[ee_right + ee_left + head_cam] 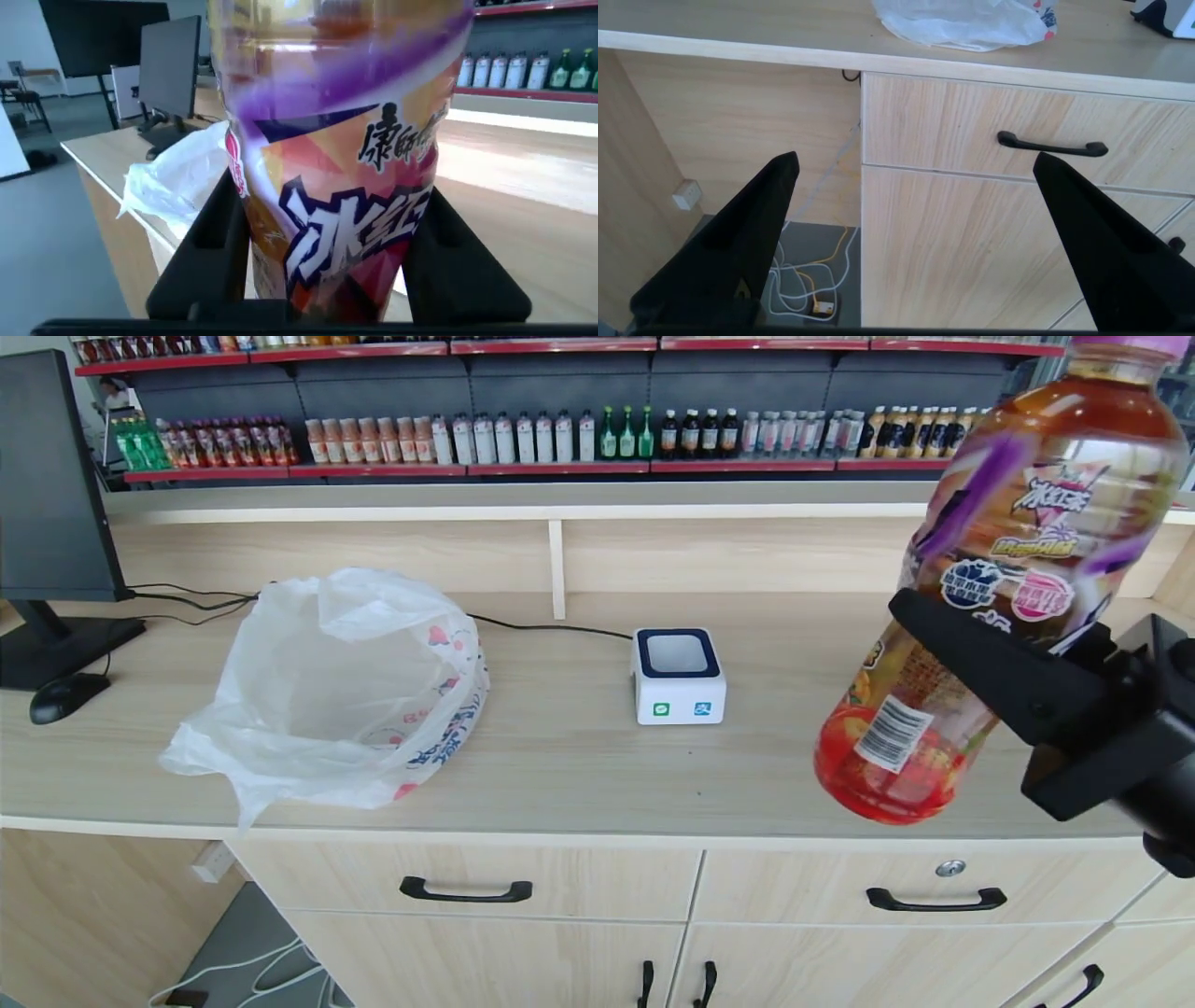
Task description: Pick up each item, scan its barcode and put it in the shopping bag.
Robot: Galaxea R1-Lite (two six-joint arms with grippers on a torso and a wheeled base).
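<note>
The long wooden desk [560,775] carried the white plastic shopping bag [345,681] toward its left, mouth open, with nothing inside that I could make out. The right gripper [332,261] had its fingers clamped on a tilted amber drink bottle [990,569], raised over the desk's right end, well apart from the small barcode scanner [679,675] at the middle. Scanning and bagging both looked yet to come. The left gripper [915,247] hung low by the drawers [971,121], fingers spread and holding nothing.
</note>
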